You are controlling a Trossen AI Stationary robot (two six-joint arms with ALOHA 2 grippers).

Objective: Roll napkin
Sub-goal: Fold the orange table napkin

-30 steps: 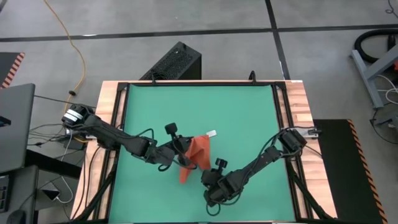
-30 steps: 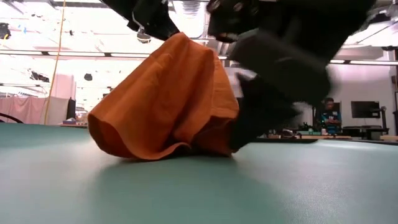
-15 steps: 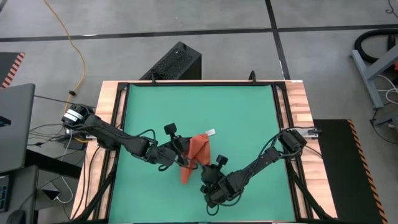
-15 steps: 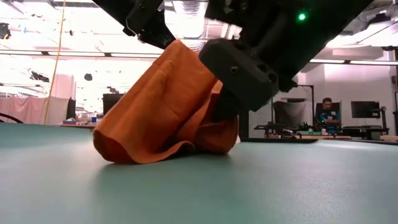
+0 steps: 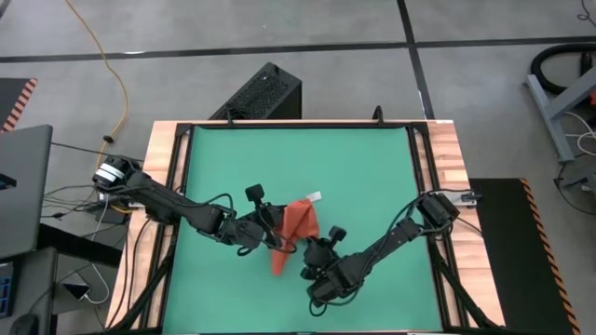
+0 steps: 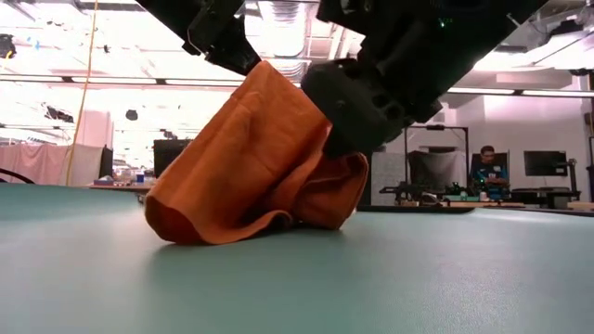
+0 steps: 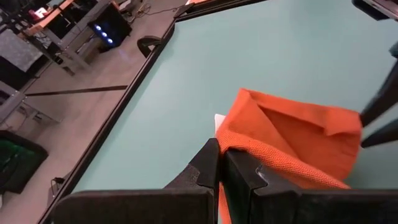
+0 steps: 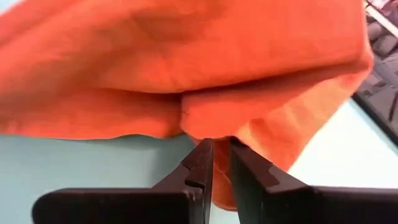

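The orange-red napkin (image 5: 296,226) stands bunched near the middle of the green mat, held up like a tent; its lower folds (image 6: 213,227) rest on the mat. Its white tag (image 5: 316,197) points toward the far edge. My left gripper (image 7: 221,152) is shut on the napkin's raised top. My right gripper (image 8: 215,152) holds the cloth lower down, on the napkin's right side as the low view shows it (image 6: 336,139). My left gripper pinches a folded edge at the napkin's top (image 7: 233,138) between its two fingers, coming from the table's left and slanting down. The cloth hangs from it (image 6: 243,57) down to the mat. My right gripper pinches a fold of the napkin's side (image 8: 208,132) between its two fingers; how many layers I cannot tell. It comes from the near right, slanting down. The cloth below it (image 6: 348,190) bulges slack and reaches the mat.
A black frame (image 5: 438,177) runs round the green mat (image 5: 372,167). A black box (image 5: 265,93) stands beyond the far edge and a laptop (image 5: 19,186) off the left side. A person (image 6: 487,167) sits far back in the room.
My right gripper has turned its wrist and tipped up a little while keeping hold of the napkin. The napkin's side under it has been drawn up and out and now bulges toward the right in the low view. The top of the cloth has stayed in place.
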